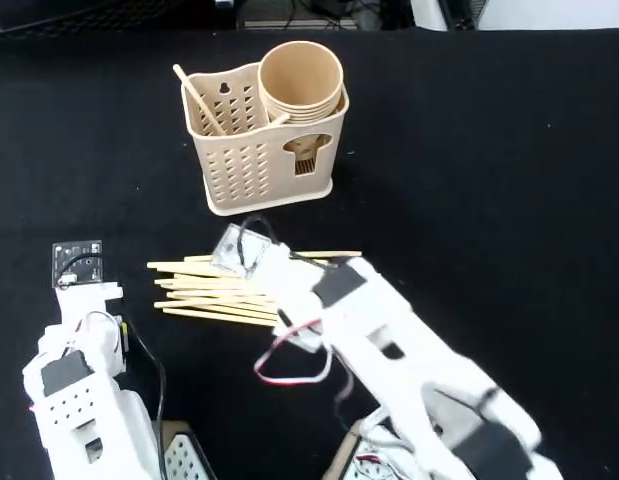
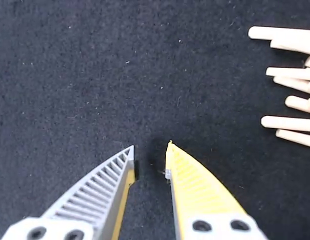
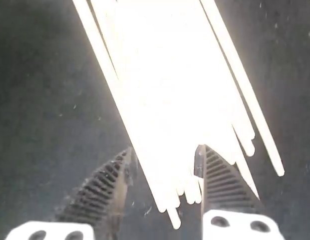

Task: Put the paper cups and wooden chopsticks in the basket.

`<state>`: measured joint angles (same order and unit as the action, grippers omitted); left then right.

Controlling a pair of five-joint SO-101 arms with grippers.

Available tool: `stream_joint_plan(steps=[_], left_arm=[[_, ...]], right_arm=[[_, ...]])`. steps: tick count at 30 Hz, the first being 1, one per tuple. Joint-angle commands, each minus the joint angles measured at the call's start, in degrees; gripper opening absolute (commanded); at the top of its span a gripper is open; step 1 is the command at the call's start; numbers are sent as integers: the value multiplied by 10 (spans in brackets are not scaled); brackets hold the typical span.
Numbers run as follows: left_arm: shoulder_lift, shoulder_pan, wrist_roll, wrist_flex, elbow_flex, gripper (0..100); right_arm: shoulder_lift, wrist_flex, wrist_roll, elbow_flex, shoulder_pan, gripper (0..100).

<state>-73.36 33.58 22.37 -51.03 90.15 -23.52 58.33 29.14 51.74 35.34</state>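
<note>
**Q:** How is the right gripper (image 3: 165,152) set, and why?

**A:** Its fingers are spread wide and placed astride the near ends of the loose wooden chopsticks (image 1: 204,290). Nothing is clamped yet. The straddle is judged to be preparation for a pinch on several sticks at once, since the bundle is laid flat on the table (image 1: 509,200)

**Q:** Where are the task's things shown?

**A:** In the high view the pile is seen near the centre, with the basket (image 1: 244,165) at 12 o'clock from it, clearly apart. The stacked paper cups (image 1: 301,75) are already seated in the compartment on its 3 o'clock side. One chopstick (image 1: 197,97) is leaned in the 9 o'clock compartment, and the tip of another shows by the cups. The cup part is judged done, while most sticks are left outside

**Q:** And the left gripper (image 2: 150,147)?

**A:** It is held low over bare cloth at 9 o'clock from the pile. Its fingers are parted by a narrow gap, and nothing is gripped

**Q:** What is found in the way?

**A:** The basket wall must be cleared by any lifted sticks, and the 3 o'clock compartment is taken up by the cups. A grip so near the ends is judged likely to let the sticks droop or fan
</note>
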Motion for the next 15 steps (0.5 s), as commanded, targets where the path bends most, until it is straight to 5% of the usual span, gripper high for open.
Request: stream_joint_plan(steps=[1, 11, 15], left_arm=[[-11, -6, 3, 11, -3, 116], [-11, -6, 3, 11, -3, 116], [-11, -6, 3, 11, -3, 116]], right_arm=[[68, -19, 24, -67, 8, 214], [238, -23, 42, -126, 8, 211], [254, -23, 42, -124, 8, 100]])
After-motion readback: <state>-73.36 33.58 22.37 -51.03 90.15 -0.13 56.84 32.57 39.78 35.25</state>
